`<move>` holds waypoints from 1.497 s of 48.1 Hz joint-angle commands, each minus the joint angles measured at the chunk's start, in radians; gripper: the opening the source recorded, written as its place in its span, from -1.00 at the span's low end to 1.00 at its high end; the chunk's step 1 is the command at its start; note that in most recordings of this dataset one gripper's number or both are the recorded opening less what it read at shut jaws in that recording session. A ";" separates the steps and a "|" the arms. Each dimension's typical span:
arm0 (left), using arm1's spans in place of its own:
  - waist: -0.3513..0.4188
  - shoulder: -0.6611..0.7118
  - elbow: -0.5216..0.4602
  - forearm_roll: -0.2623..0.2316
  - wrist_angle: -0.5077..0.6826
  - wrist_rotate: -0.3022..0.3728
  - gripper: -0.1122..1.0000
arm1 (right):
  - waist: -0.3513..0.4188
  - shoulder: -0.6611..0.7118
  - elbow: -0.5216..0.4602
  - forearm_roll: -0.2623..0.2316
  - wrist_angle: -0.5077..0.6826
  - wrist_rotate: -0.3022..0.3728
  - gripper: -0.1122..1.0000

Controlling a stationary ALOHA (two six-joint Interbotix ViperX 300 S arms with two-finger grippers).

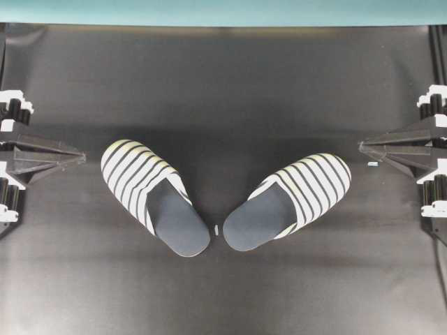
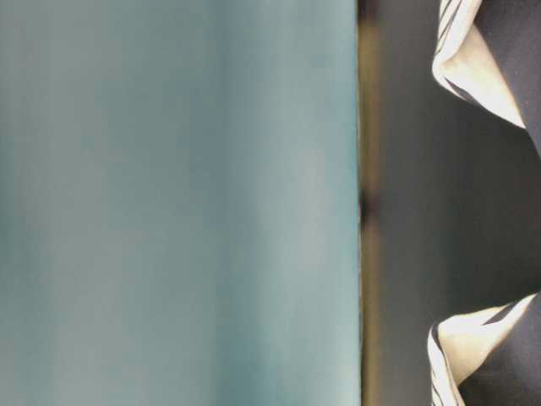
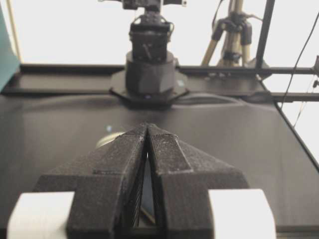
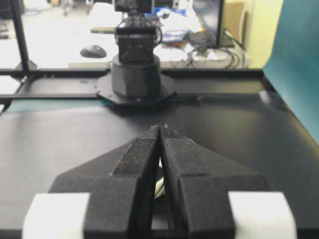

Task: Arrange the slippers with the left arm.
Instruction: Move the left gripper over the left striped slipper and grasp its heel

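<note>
Left gripper (image 1: 78,158): sat at the left edge, jaws pressed together, holding nothing.
Right gripper (image 1: 366,146): parked at the right edge, jaws likewise closed and empty.
Slippers: left slipper (image 1: 152,195) and right slipper (image 1: 290,199) lay mid-table, heels nearly touching, toes splayed outward.
Risk: a push on one heel could have knocked the other slipper askew, since the heels sat so close; a soft striped toe cover might have buckled under a pinch.
Surface: dark matte table (image 1: 223,91), a small white scrap (image 1: 216,229) between the heels.
Room: teal backdrop (image 1: 223,10) on the far side; tripod (image 3: 230,35) and bright windows behind.
</note>
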 commanded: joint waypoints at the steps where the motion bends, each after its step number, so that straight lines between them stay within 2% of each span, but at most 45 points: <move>1: -0.021 0.046 -0.057 0.038 0.072 -0.054 -0.70 | -0.003 0.008 -0.015 0.003 -0.006 -0.003 -0.73; 6: -0.021 0.114 -0.130 0.038 0.196 -0.166 -0.80 | -0.006 0.005 -0.011 0.009 0.009 -0.002 -0.80; 16: -0.021 0.301 -0.278 0.038 0.439 -0.393 -0.80 | -0.008 0.000 -0.012 0.020 0.025 0.000 -0.80; 20: -0.021 0.413 -0.360 0.040 0.588 -0.486 -0.80 | -0.008 0.000 -0.011 0.021 0.035 0.000 -0.80; 25: -0.023 0.554 -0.474 0.041 0.782 -0.551 -0.80 | -0.008 -0.002 -0.011 0.021 0.051 0.000 -0.80; 35: -0.011 0.775 -0.706 0.055 1.150 -0.534 -0.79 | -0.008 -0.005 -0.009 0.021 0.086 0.002 -0.80; 44: 0.000 0.884 -0.819 0.055 1.299 -0.469 -0.71 | -0.008 -0.014 -0.008 0.029 0.117 0.002 -0.80; 50: 0.014 0.953 -0.854 0.055 1.342 -0.460 -0.40 | -0.008 -0.018 -0.005 0.028 0.137 0.002 -0.80; 57: 0.041 0.986 -0.857 0.055 1.347 -0.468 0.37 | -0.006 -0.020 0.002 0.028 0.140 0.002 -0.80; 62: 0.061 0.997 -0.836 0.055 1.347 -0.471 0.76 | -0.008 -0.023 0.005 0.028 0.140 0.002 -0.80; 64: 0.067 1.002 -0.825 0.055 1.345 -0.474 0.80 | -0.006 -0.025 0.005 0.028 0.140 0.002 -0.80; 72: 0.104 1.023 -0.788 0.055 1.341 -0.491 0.74 | -0.008 -0.029 0.011 0.028 0.140 0.002 -0.80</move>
